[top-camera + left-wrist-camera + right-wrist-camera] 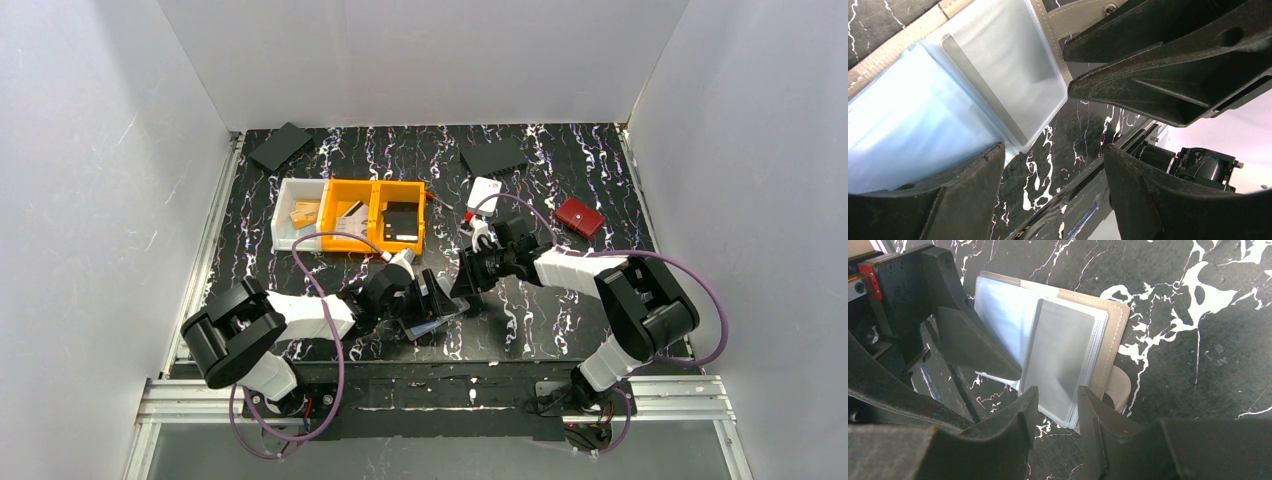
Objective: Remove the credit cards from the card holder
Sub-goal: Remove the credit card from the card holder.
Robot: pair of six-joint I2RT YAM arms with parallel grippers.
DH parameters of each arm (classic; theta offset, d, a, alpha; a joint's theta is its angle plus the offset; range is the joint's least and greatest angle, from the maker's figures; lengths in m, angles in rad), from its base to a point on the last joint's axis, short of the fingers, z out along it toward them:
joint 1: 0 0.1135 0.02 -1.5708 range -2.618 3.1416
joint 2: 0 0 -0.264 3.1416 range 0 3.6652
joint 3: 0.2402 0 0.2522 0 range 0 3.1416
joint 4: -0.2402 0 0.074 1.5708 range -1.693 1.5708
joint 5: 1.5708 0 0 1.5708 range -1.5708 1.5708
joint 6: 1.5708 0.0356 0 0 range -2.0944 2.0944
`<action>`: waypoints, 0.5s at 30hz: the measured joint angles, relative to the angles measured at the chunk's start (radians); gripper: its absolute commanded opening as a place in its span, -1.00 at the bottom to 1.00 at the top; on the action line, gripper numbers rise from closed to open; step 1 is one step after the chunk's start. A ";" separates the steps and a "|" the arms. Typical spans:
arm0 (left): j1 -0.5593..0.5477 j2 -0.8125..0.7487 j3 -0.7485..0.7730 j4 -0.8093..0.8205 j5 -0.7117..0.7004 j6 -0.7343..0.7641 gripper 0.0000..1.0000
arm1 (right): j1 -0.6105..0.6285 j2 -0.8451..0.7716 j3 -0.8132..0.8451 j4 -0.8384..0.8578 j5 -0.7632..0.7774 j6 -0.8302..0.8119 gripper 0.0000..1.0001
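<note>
The card holder [434, 320] lies open near the table's front edge, between the two grippers. Its taupe cover [1116, 322] shows along the right. One of the credit cards [1058, 355], silvery, lies in the top clear sleeve, and the same card [998, 60] shows in the left wrist view. My left gripper [1053, 150] is open, with one finger [968, 185] over the pale blue inner face [908, 125]. My right gripper [1058, 392] is open just above the card's near edge, its jaws a small gap apart and holding nothing.
Two orange bins [380, 215] and a white bin [298, 225] stand behind the left arm. A small white case [485, 192] and a red wallet [579, 216] lie at the back right. Two dark flat pads [280, 146] [493, 156] lie by the rear wall.
</note>
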 measured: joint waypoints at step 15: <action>0.000 0.016 0.010 0.013 0.010 0.008 0.45 | 0.000 0.031 0.006 -0.024 0.011 -0.002 -0.16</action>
